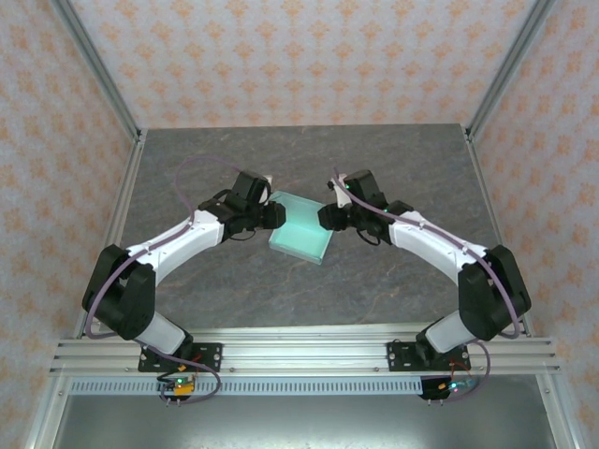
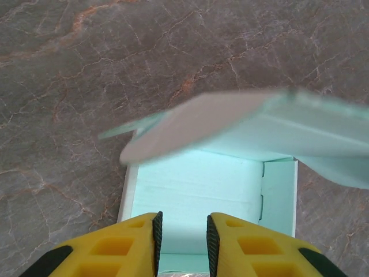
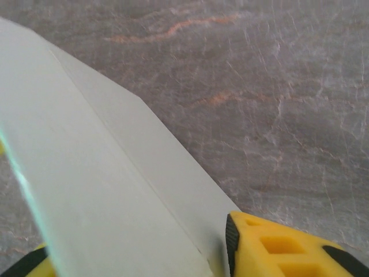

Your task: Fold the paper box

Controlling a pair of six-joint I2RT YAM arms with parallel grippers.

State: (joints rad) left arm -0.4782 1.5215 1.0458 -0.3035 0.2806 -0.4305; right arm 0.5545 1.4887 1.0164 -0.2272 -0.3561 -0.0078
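Yellow fingers (image 2: 248, 248) are flanking a paper box (image 2: 196, 184).
Left gripper (image 2: 183, 225) is sitting nearly closed at its wall, hold unclear; right gripper (image 3: 135, 239) is gaping around a lifted flap (image 3: 115, 173).

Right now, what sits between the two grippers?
The paper box, in the top view: the left gripper is at its left side and the right gripper at its right.

Paper box (image 1: 301, 232), left arm (image 1: 178, 238), right arm (image 1: 432, 241) crowd centre; table (image 1: 309, 295) open near, far, sideways.
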